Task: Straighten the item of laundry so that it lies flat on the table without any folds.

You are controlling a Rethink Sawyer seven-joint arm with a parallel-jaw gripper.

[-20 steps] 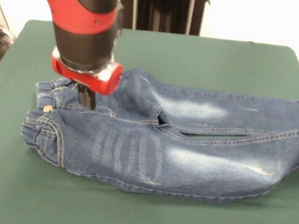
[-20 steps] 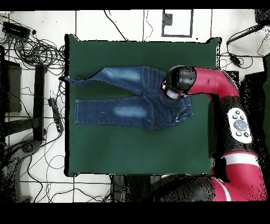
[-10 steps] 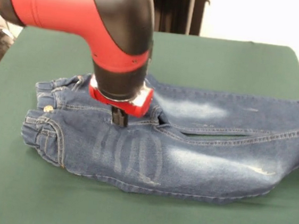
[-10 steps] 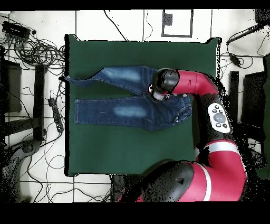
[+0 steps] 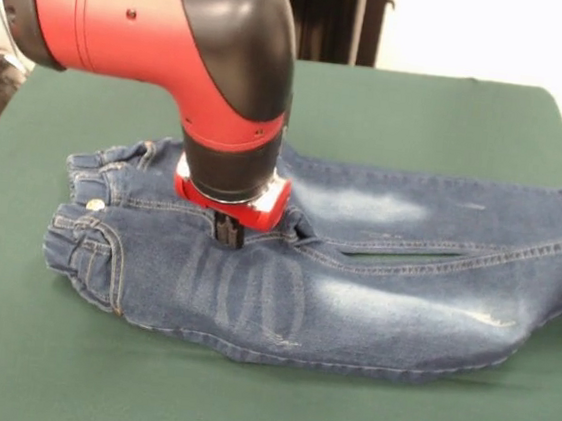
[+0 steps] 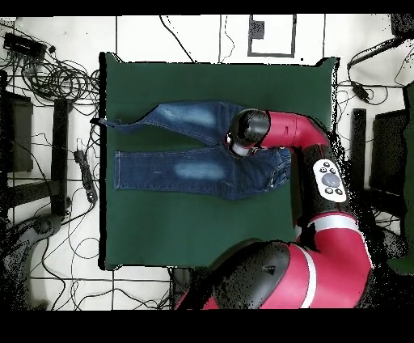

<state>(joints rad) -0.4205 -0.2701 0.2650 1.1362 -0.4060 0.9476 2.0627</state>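
One pair of jeans (image 5: 354, 279) lies on one green surface (image 5: 452, 118), with two legs, one brass button (image 5: 95, 205) and several faded patches showing. One red and black arm (image 5: 159, 27) carries one gripper (image 5: 228, 233). On the floor around the surface run many cables (image 6: 57, 65).

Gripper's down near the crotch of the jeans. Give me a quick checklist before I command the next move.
1. Gripper on the jeans beside the crotch seam: ok.
2. Gripper open or shut: shut.
3. Jeans lying flat: not ok, waistband end bunched and raised.
4. Legs spread apart: ok in the overhead view.
5. Jeans fully on the table: not ok, one cuff reaches the edge.
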